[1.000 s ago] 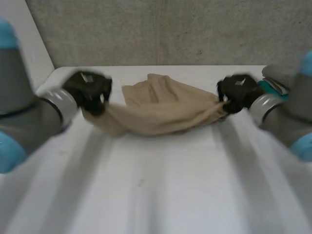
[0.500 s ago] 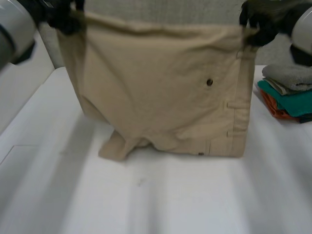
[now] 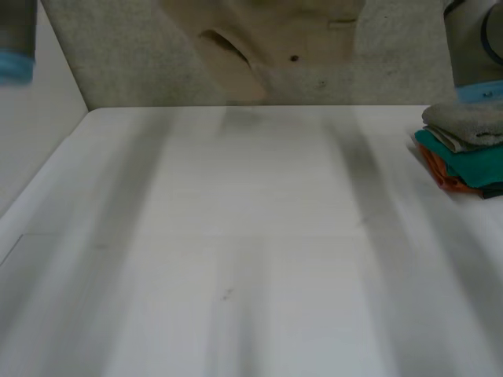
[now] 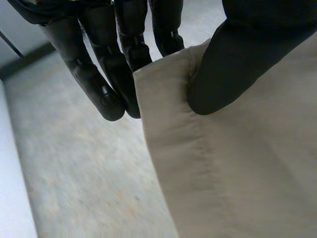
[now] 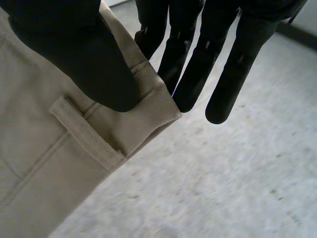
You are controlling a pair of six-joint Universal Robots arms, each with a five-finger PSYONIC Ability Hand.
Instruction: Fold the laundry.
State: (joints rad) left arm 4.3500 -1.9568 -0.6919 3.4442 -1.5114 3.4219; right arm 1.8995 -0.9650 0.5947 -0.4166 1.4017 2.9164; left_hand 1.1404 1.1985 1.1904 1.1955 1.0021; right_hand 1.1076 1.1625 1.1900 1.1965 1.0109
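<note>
Aloft, left hand and right hand each pinch the tan woven garment, seemingly trousers, thumb against straight fingers.

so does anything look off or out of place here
Nothing stands out. The tan trousers hang clear of the table, the left hand and right hand each pinching the upper edge. The folded clothes stack sits neatly piled at the table's right edge.

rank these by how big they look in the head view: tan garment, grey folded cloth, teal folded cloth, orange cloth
1. Tan cotton garment, held up and partly cut off by the view's edge: largest.
2 and 3. Teal folded cloth and grey folded cloth: they look alike, so not ranked.
4. Orange folded cloth, a sliver under the teal: smallest.
</note>
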